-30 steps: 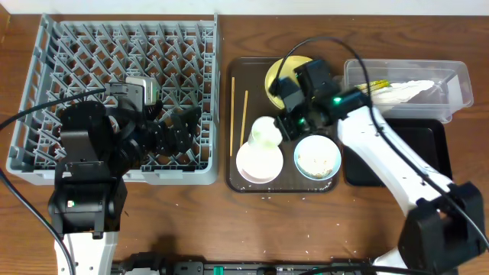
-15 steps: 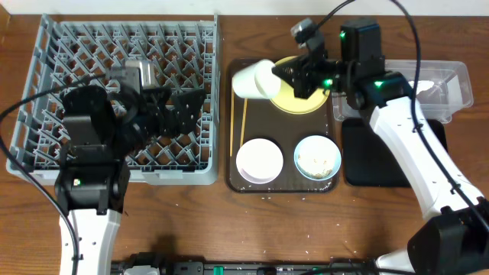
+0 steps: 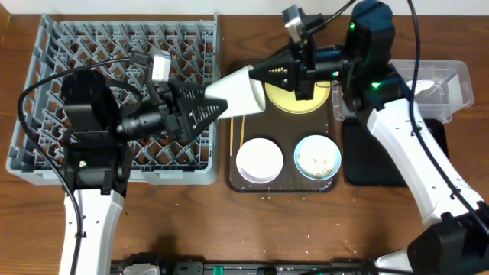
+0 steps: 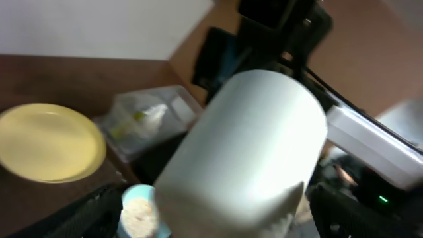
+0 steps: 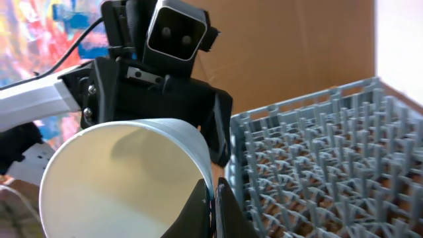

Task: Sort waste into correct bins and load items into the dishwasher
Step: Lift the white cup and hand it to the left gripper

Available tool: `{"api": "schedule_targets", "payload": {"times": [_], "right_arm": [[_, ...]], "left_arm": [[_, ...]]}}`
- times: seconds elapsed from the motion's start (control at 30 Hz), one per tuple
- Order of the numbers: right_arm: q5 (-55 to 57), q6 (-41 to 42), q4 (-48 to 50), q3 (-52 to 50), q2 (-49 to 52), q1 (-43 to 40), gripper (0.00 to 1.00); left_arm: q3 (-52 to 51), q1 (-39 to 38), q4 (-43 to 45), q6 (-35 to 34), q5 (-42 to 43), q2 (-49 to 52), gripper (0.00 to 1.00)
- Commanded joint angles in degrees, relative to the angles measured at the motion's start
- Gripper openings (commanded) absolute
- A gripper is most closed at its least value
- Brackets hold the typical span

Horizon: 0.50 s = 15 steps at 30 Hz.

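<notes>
Overhead | one cup (image 3: 238,93), rim pinched by right gripper (image 3: 262,79) | left gripper (image 3: 218,108) wide | two bowls (image 3: 260,160) (image 3: 317,156)

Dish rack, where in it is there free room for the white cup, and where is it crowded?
The dish rack holds no dishes I can see: its back rows and left edge are bare. Its front right part is crowded, under the left arm, whose open left gripper stands at the white cup pinched by the right gripper.

white cup (image 3: 241,93), yellow plate (image 3: 290,103), perhaps beige crumbs (image 3: 317,163)
</notes>
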Motion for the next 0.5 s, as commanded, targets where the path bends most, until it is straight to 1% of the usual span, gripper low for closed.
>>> {"api": "schedule_targets", "payload": {"times": [0.0,0.13,0.2,0.23,0.4,0.47], "right_arm": [[1.3,1.9,0.2,0.7,-1.0,2.0,0.01],[2.2,1.9,0.4,0.7,-1.0,3.0,0.01],[2.8,1.9,0.4,0.7,-1.0,3.5,0.01],[3.4,1.9,0.3,0.7,-1.0,3.6,0.01],[5.4,1.9,0.4,0.7,-1.0,4.4,0.01],[5.3,1.9,0.4,0.7,-1.0,4.7,0.01]], "left_arm": [[1.4,-0.2,0.5,-0.7,8.5,-0.2,0.91],[1.4,-0.1,0.5,-0.7,10.9,-0.2,0.8],[1.4,-0.1,0.5,-0.7,10.9,-0.2,0.7],[1.4,-0.2,0.5,-0.7,10.9,-0.2,0.67],[1.4,-0.1,0.5,-0.7,10.8,-0.2,0.64],[1.4,-0.1,0.5,-0.7,10.8,-0.2,0.59]]}}
